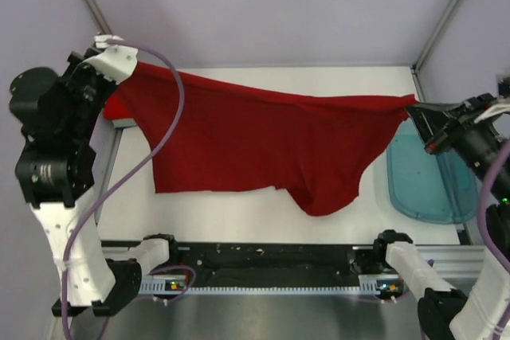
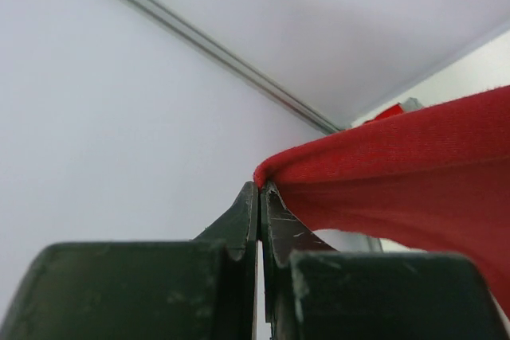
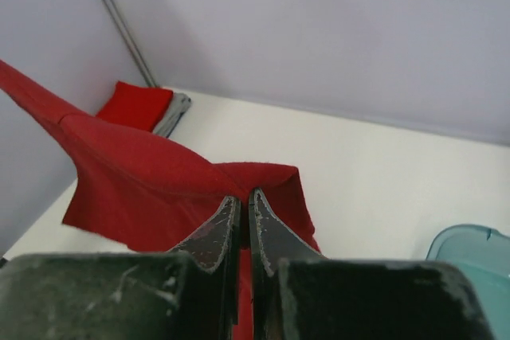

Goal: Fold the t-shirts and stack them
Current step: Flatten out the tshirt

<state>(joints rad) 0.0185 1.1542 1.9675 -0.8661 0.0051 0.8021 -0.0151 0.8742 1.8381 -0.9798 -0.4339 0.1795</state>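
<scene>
A dark red t-shirt (image 1: 263, 141) hangs stretched across the table between my two grippers, its lower edge hanging in the air above the white tabletop. My left gripper (image 1: 134, 69) is raised at the far left and shut on one corner of the cloth (image 2: 398, 173); the jaws (image 2: 260, 189) pinch the fabric edge. At the right, my right gripper (image 1: 414, 109) is shut on the opposite corner, and its jaws (image 3: 245, 194) close on a fold of the shirt (image 3: 143, 173). A folded brighter red t-shirt (image 3: 135, 105) lies on a grey one (image 3: 177, 111) at the far left corner.
A translucent teal tub (image 1: 426, 181) sits on the table's right side, under the right arm, also showing in the right wrist view (image 3: 478, 248). Grey enclosure walls stand close on the left, back and right. The arm bases and a black rail (image 1: 271, 264) line the near edge.
</scene>
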